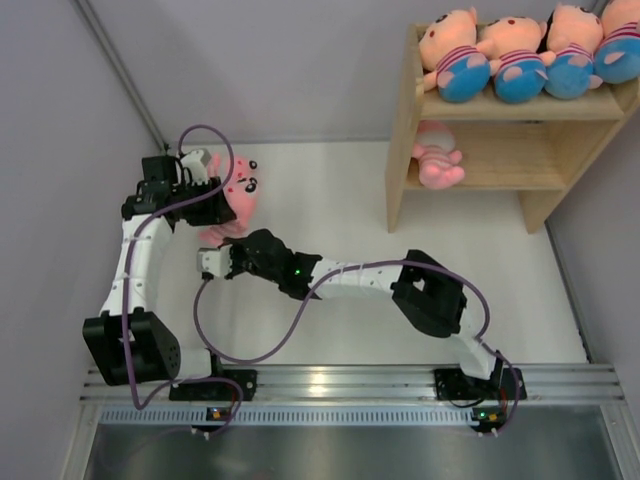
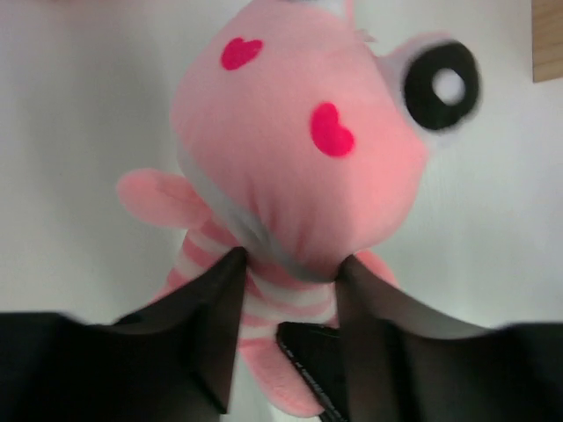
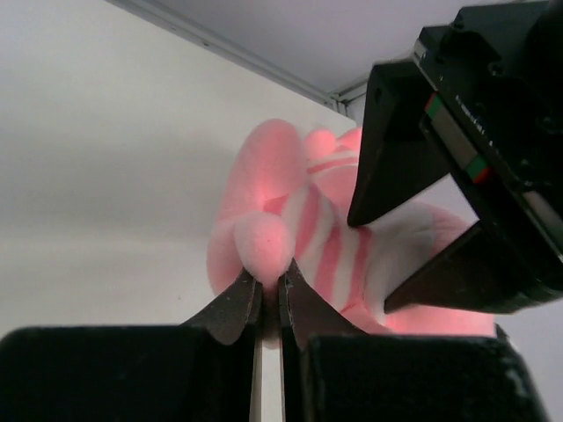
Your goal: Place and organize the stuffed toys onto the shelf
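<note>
The all-pink stuffed toy (image 1: 240, 188) is held at the left of the worktop (image 1: 340, 190), well apart from the shelf (image 1: 402, 150). Its striped torso is clamped just under the head by the left gripper (image 2: 290, 264), while only a limb tip is pinched by the nearly closed right gripper (image 3: 268, 286). If the arms are drawn apart, the limb may be stretched or pulled free; with so little held, the toy could be dropped.

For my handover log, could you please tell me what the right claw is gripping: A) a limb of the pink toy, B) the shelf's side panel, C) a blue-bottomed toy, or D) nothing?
A: the right wrist view shows the right claw pinched shut on a soft limb of the pink toy.
</note>
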Controlling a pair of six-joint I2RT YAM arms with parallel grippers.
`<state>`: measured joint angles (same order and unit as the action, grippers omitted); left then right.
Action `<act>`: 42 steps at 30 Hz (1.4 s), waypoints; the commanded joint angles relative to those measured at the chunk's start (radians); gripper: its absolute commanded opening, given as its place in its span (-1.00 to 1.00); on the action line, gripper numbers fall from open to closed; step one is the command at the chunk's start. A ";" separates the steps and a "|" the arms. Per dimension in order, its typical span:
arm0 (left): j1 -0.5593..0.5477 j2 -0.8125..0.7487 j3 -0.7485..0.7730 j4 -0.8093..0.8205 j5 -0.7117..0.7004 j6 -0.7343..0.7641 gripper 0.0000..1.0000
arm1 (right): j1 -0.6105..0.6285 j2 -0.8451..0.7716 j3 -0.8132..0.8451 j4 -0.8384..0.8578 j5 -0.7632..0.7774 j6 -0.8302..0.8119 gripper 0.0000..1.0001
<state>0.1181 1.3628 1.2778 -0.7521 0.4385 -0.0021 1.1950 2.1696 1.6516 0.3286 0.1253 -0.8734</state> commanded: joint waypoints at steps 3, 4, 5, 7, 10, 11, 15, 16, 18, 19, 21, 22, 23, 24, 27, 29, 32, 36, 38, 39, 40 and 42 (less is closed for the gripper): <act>0.012 -0.056 0.023 -0.041 -0.004 0.059 0.23 | -0.028 -0.165 -0.084 -0.078 -0.070 0.097 -1.00; 0.015 -0.059 0.034 -0.056 -0.004 0.069 0.34 | -0.032 -0.184 -0.120 -0.098 -0.100 0.109 -1.00; 0.015 -0.059 0.040 -0.067 -0.001 0.079 0.38 | -0.037 -0.226 -0.139 -0.115 -0.119 0.120 -1.00; 0.017 -0.068 0.045 -0.079 0.011 0.102 0.51 | -0.055 -0.275 -0.192 -0.190 -0.197 0.149 -1.00; 0.015 -0.059 0.052 -0.081 0.011 0.117 0.55 | -0.084 -0.364 -0.231 -0.299 -0.275 0.175 -1.00; 0.017 -0.048 0.058 -0.085 0.011 0.117 0.55 | -0.092 -0.410 -0.237 -0.388 -0.289 0.178 -1.00; 0.017 -0.036 0.077 -0.089 0.051 0.120 0.56 | -0.147 -0.540 -0.254 -0.649 -0.429 0.192 -1.00; 0.017 -0.034 0.078 -0.089 0.066 0.117 0.56 | -0.158 -0.566 -0.248 -0.705 -0.459 0.191 -1.00; 0.018 -0.028 0.077 -0.089 0.094 0.117 0.56 | -0.199 -0.654 -0.237 -0.883 -0.542 0.172 -1.00; 0.018 -0.027 0.078 -0.089 0.097 0.119 0.56 | -0.216 -0.680 -0.221 -0.961 -0.584 0.157 -1.00; 0.018 -0.016 0.083 -0.090 0.111 0.123 0.56 | -0.274 -0.740 -0.169 -1.174 -0.624 0.093 -1.00; 0.017 -0.016 0.086 -0.087 0.115 0.125 0.56 | -0.291 -0.749 -0.138 -1.254 -0.625 0.074 -1.00; 0.018 -0.014 0.087 -0.090 0.130 0.129 0.56 | -0.329 -0.745 -0.103 -1.342 -0.635 0.032 -1.00; 0.018 -0.016 0.091 -0.089 0.135 0.131 0.56 | -0.351 -0.731 -0.019 -1.450 -0.654 0.015 -1.00; 0.018 -0.002 0.098 -0.089 0.151 0.134 0.56 | -0.414 -0.688 0.018 -1.657 -0.544 0.046 -1.00; 0.017 0.009 0.109 -0.089 0.147 0.128 0.56 | -0.420 -0.726 -0.031 -1.651 -0.478 0.051 -1.00; 0.018 0.027 0.132 -0.089 0.138 0.129 0.56 | -0.490 -0.809 -0.110 -1.666 -0.408 0.103 -1.00; 0.018 0.059 0.176 -0.099 0.135 0.136 0.56 | -0.598 -0.974 -0.235 -1.617 -0.259 0.109 -1.00; 0.018 0.090 0.196 -0.107 0.141 0.131 0.56 | -0.646 -1.071 -0.254 -1.599 -0.253 0.085 -1.00; 0.018 0.099 0.209 -0.107 0.146 0.126 0.56 | -0.656 -1.103 -0.283 -1.570 -0.212 0.074 -1.00; 0.018 0.105 0.215 -0.107 0.149 0.126 0.56 | -0.660 -1.151 -0.298 -1.545 -0.167 0.074 -1.00; 0.017 0.125 0.222 -0.105 0.148 0.126 0.55 | -0.667 -1.185 -0.332 -1.487 -0.021 0.064 -1.00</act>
<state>0.1310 1.4666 1.4574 -0.8551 0.5625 0.1150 0.5404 1.0554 1.3453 -1.2499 -0.0765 -0.7853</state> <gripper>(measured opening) 0.778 0.036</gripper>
